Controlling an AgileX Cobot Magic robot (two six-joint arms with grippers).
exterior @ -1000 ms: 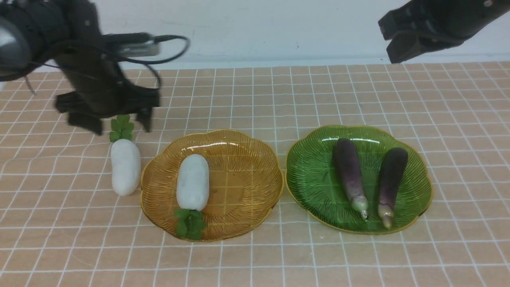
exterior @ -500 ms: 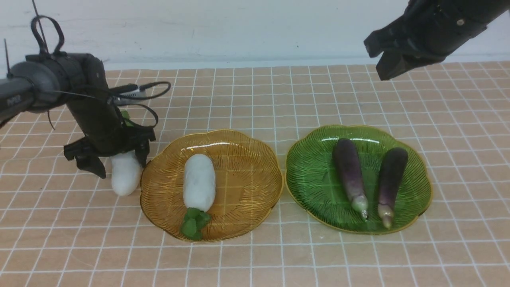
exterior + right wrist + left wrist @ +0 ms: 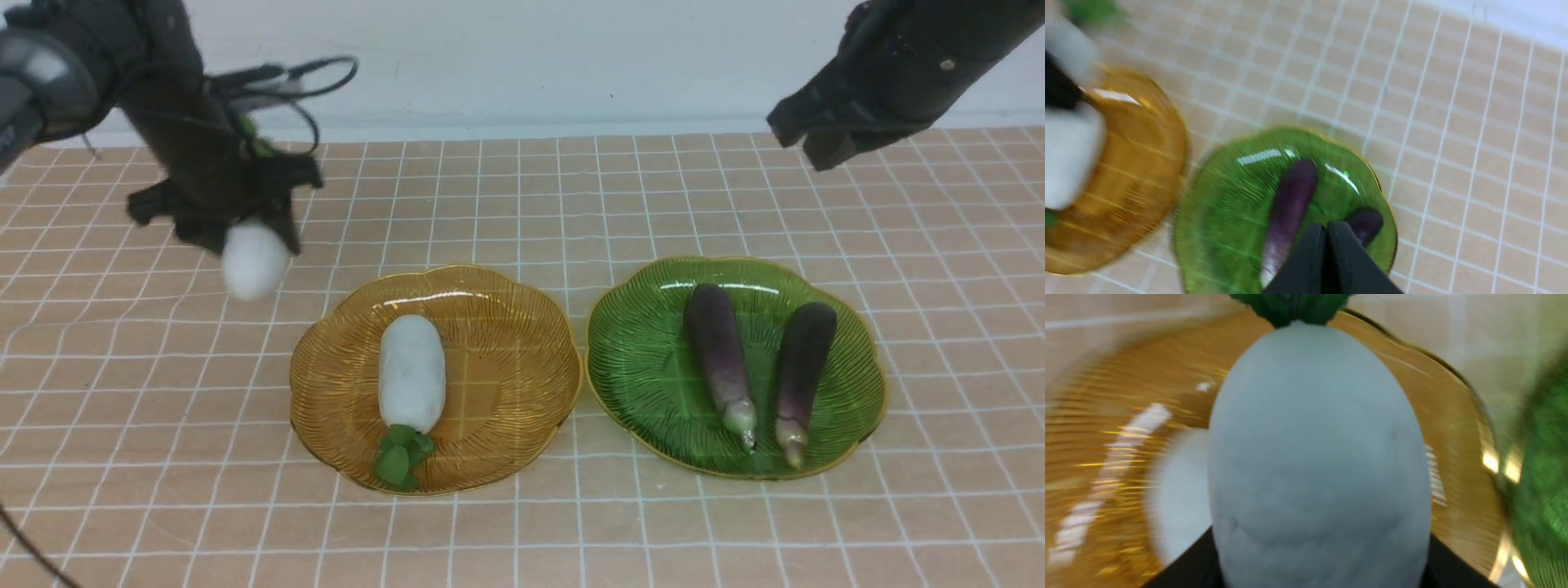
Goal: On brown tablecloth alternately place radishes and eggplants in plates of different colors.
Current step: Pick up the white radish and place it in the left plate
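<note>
My left gripper (image 3: 245, 237) is shut on a white radish (image 3: 255, 260) and holds it in the air, left of and behind the amber plate (image 3: 506, 327). In the left wrist view this radish (image 3: 1314, 457) fills the middle, leaves away from the wrist. A second radish (image 3: 412, 371) lies in the amber plate, leaves toward me. Two purple eggplants (image 3: 718, 351) (image 3: 804, 359) lie side by side in the green plate (image 3: 645, 359). My right gripper (image 3: 804, 139) hangs high at the back right, shut and empty; its fingers (image 3: 1310, 261) are pressed together above the green plate (image 3: 1229, 196).
The brown tablecloth (image 3: 571, 531) with its white grid covers the whole table and is slightly wrinkled on the left. A white wall runs along the back edge. A cable loops off the left wrist (image 3: 318, 73).
My left gripper came down over the radish beside the amber plate, closed on it and lifted it off the cloth. The right arm shifted slightly and stayed shut.
</note>
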